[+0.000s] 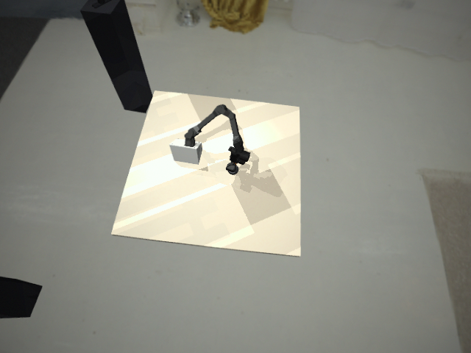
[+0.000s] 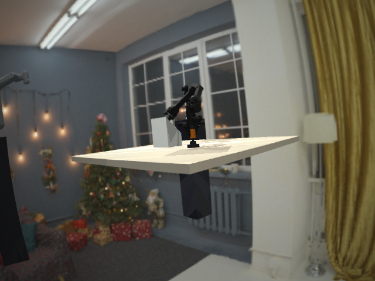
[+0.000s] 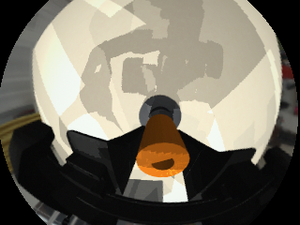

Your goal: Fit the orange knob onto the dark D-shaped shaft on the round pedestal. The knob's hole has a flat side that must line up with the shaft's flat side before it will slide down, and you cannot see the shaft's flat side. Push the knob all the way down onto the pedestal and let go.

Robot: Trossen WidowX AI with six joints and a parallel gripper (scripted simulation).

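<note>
Exterior view: orange knob (image 2: 192, 133) (image 3: 163, 145), upright or nearly so, directly above round pedestal (image 1: 232, 170) (image 2: 193, 146) (image 3: 145, 113); dark section exposed between knob and broad base.

Gripper (image 1: 235, 160) (image 2: 193, 130) (image 3: 160, 130): closed on the orange knob, one finger to either side in wrist view; pointed downward over the pedestal.

Knob: orange, round-sided; top face toward wrist camera, with dark, partly rounded opening; lower end over the pedestal's middle. Barely discernible in top view beneath gripper parts.

Fit: clear of the broad base; alignment of flat sides and depth of shaft inside the hole impossible to tell.

Pedestal: dark, round, stepped; standing on pale counter (image 1: 190, 228) (image 2: 187, 165) (image 3: 66, 70), to the right of the white box in both room views.

Arm (image 1: 207, 120) (image 2: 182, 101): black, jointed; mounted on top of white box (image 1: 185, 154) (image 2: 160, 133); bent, with elbow toward far side in top view.

Counter surface: cream-coloured, marked by pale streaks and darker shadow patches, including shadows near the pedestal in wrist view.

Surroundings, exterior: decorated tree (image 2: 110, 187) beyond and left; white-shaded lamp (image 2: 320, 128) and gold curtain (image 1: 235, 13) (image 2: 338, 120) to the right.

Surroundings, top: gold curtain at far side; dark column (image 1: 118, 56) beside the counter's far left corner.
</note>
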